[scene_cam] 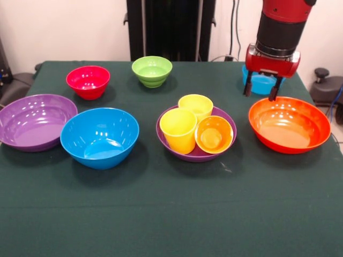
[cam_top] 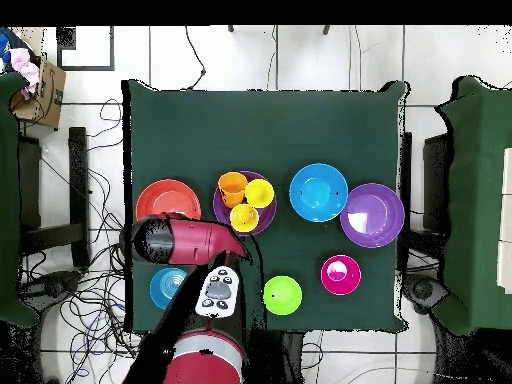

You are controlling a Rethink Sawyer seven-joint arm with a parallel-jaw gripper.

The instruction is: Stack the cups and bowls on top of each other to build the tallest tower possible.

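My gripper (scene_cam: pixel 261 91) hangs open and empty at the back right, just in front of a small blue bowl (scene_cam: pixel 258 83) and behind the large orange bowl (scene_cam: pixel 289 124). Two yellow cups (scene_cam: pixel 179 130) and an orange cup (scene_cam: pixel 214 135) stand inside a large purple bowl (scene_cam: pixel 187 156) mid-table. A large blue bowl (scene_cam: pixel 99 137) and a second large purple bowl (scene_cam: pixel 35 121) sit at the left. A small red bowl (scene_cam: pixel 88 81) and a small light green bowl (scene_cam: pixel 152 70) sit at the back. In the overhead view my arm (cam_top: pixel 185 240) covers the gripper.
The dark green table (scene_cam: pixel 171 214) stretches in front of the bowls. The black pedestal (scene_cam: pixel 171 27) stands behind the green bowl. In the overhead view, cables lie on the floor around the table (cam_top: pixel 260 120).
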